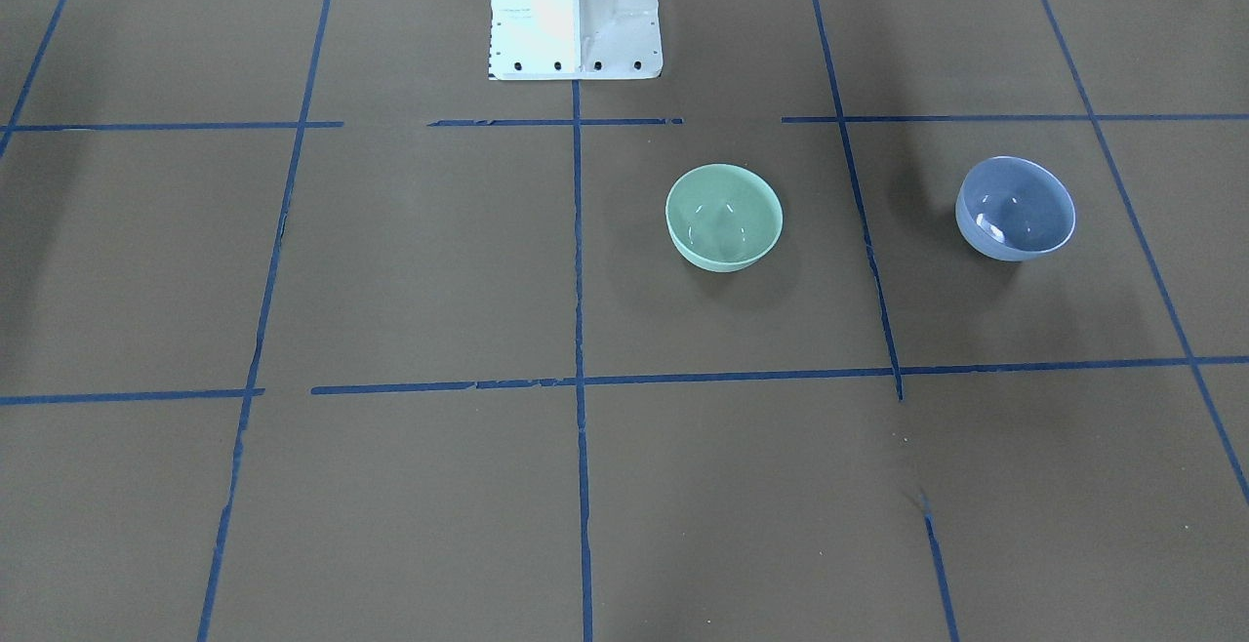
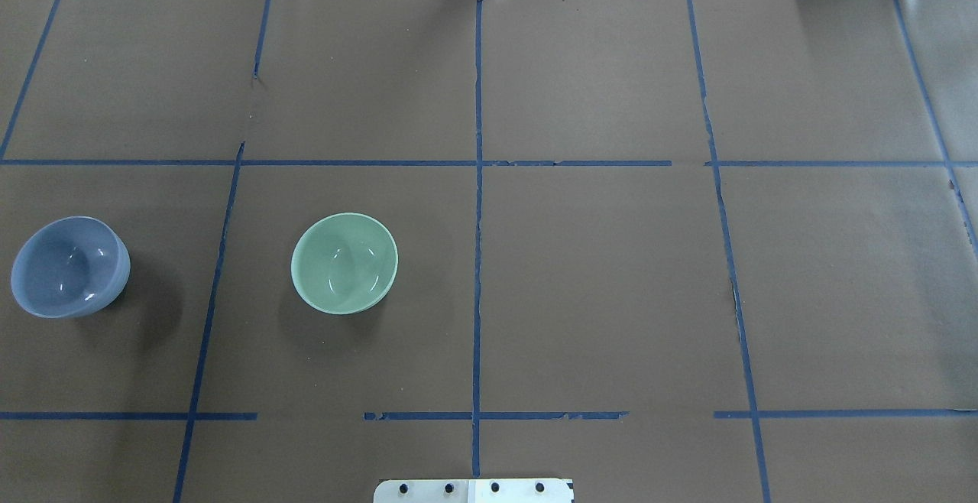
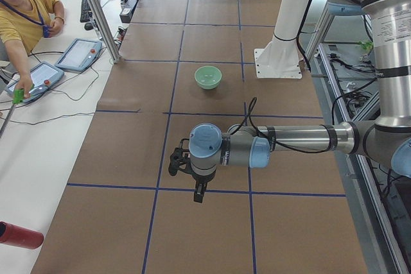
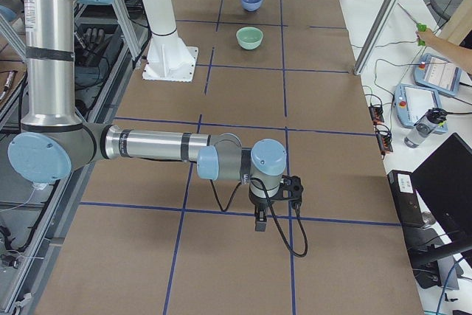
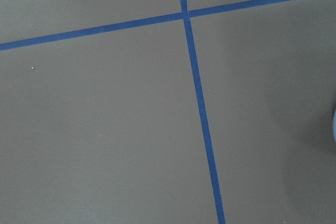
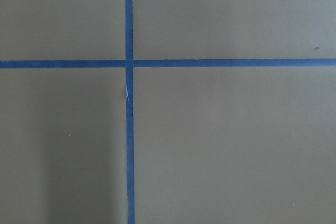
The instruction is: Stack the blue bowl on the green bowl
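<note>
The left arm (image 3: pixel 302 138) and right arm (image 4: pixel 151 145) are silver tubes with pale blue joint caps (image 3: pixel 205 140). The left gripper (image 3: pixel 200 194) and right gripper (image 4: pixel 259 221) are black, with looping black cables (image 4: pixel 281 235). The white base plate (image 1: pixel 576 47) carries dark screws (image 1: pixel 557 65).

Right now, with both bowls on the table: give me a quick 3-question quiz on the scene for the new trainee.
1. True or false: the blue bowl already sits inside the green bowl.
2. Which bowl lies nearer the robot's left end of the table? A) blue B) green C) both equally
3. In the overhead view, how many tape lines run between the two bowls?

Key: 1 false, they stand apart, each open side up; 2 A; 3 one.
</note>
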### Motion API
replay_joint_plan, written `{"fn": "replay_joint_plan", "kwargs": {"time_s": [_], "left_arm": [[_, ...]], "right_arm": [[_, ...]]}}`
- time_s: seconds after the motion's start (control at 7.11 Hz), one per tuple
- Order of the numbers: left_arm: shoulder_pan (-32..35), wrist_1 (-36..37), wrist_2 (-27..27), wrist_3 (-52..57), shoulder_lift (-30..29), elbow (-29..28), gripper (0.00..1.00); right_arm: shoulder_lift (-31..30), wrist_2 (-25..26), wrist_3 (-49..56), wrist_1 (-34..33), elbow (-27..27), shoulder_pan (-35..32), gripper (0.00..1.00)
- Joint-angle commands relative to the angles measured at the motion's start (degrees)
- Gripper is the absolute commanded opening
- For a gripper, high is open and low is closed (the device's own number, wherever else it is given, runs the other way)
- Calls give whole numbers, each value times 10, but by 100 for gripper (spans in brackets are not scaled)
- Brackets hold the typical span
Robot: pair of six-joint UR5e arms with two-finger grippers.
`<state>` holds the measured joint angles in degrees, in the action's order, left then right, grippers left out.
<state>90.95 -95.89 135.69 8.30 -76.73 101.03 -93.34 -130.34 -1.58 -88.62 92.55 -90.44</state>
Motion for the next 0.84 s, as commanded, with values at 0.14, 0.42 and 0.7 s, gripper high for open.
{"fn": "replay_joint_plan", "kwargs": {"time_s": [0.14, 0.42, 0.7], "left_arm": [[-1, -30, 0, -4, -4, -10, 100], [-2, -48, 0, -3, -13, -6, 100], [-14, -97, -1, -92, -14, -2, 100]], "right_arm": [[0, 0, 0, 0, 0, 0, 100], [0, 0, 0, 0, 0, 0, 100], [0, 0, 0, 0, 0, 0, 100]]}}
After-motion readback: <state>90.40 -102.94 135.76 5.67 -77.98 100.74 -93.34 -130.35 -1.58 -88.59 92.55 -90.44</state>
